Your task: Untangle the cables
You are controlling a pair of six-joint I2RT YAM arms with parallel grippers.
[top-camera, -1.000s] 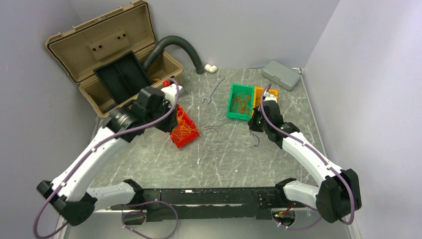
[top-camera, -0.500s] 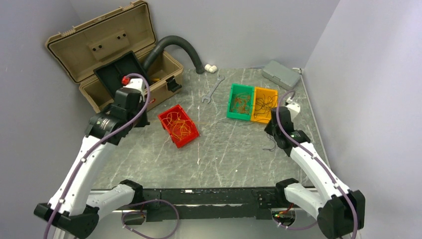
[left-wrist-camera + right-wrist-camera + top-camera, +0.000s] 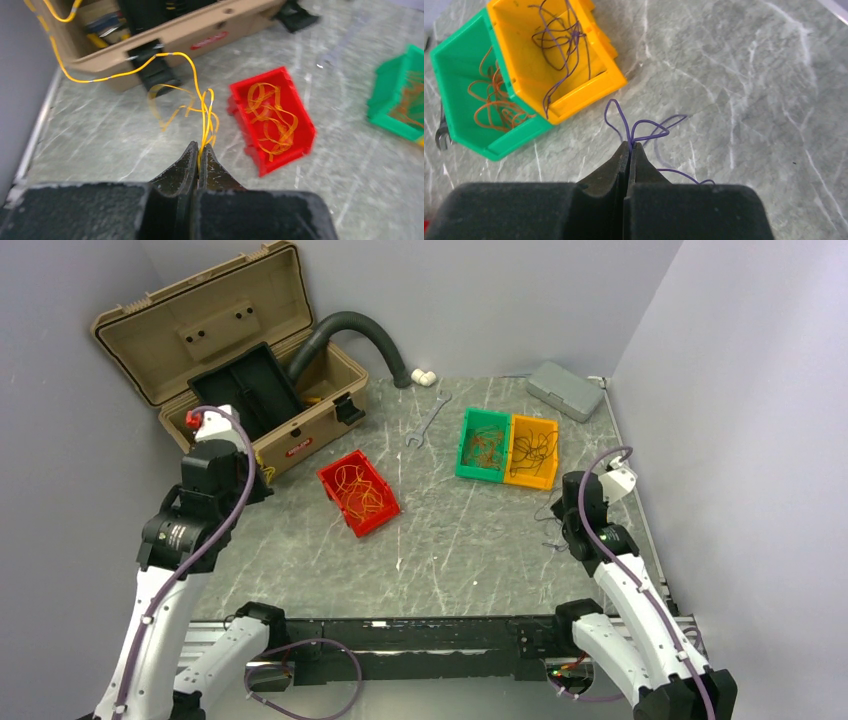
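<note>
My left gripper (image 3: pixel 200 148) is shut on a bunch of thin yellow cables (image 3: pixel 205 111). They rise from its tips and one strand loops in front of the tan toolbox (image 3: pixel 200 37). In the top view this gripper (image 3: pixel 256 478) is left of the red bin (image 3: pixel 381 523), which holds yellow cables (image 3: pixel 272 117). My right gripper (image 3: pixel 630 145) is shut on a thin purple cable (image 3: pixel 645 125) that loops over the table below the orange bin (image 3: pixel 584 97). In the top view it (image 3: pixel 560 516) is near the table's right side. The green bin (image 3: pixel 464 445) holds orange cables and the orange bin (image 3: pixel 553 455) holds dark purple ones.
The open tan toolbox (image 3: pixel 300 445) stands at the back left with a thick dark hose (image 3: pixel 360 328) coming out of it. A wrench (image 3: pixel 427 420), a white fitting (image 3: pixel 424 377) and a grey case (image 3: pixel 565 390) lie at the back. The green bin (image 3: pixel 519 137) adjoins the orange one.
My left gripper has pulled back left, away from the red bin, with yellow cables. My right gripper has drawn back right and nearer, away from the orange bin, with the purple cable.
</note>
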